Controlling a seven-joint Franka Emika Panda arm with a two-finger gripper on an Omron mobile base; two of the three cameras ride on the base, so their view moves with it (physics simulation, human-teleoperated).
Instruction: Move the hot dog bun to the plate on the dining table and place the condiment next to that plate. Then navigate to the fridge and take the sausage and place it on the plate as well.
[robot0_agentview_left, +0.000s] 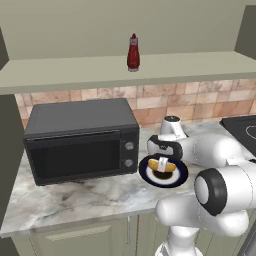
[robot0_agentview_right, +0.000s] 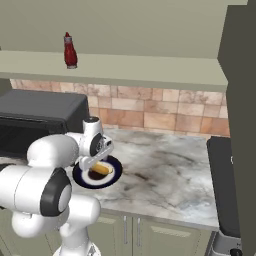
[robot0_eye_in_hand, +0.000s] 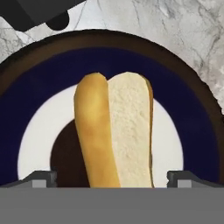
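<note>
- Marble counter (robot0_agentview_left: 75, 197) with green cabinet fronts below it runs under me, backed by a brick-tile wall, and my landmark on it is the dark blue plate (robot0_agentview_left: 148, 173) with its white ring around a dark brown centre.
- My claw (robot0_eye_in_hand: 111, 177) hangs straight above that plate, its jaws spread as wide as they go and holding nothing.
- My two finger tips (robot0_eye_in_hand: 40, 178) stand on either side of the hot dog bun (robot0_eye_in_hand: 114, 131), apart from it, with the bun running up between them in the hand view.
- That bun lies in the middle of the dark blue plate, split open along its length, golden crust on one half and pale crumb on the other.
- Left of the plate, close beside it, sits a black microwave (robot0_agentview_left: 80, 140) with its door closed.
- Right of the plate, well apart along the counter, a black cooktop (robot0_agentview_left: 242, 130) shows at the edge.
- Above and behind the plate, a pale shelf (robot0_agentview_left: 65, 72) crosses the wall, and the condiment (robot0_agentview_left: 133, 53), a red bottle with a pale cap, stands upright on it.
</note>
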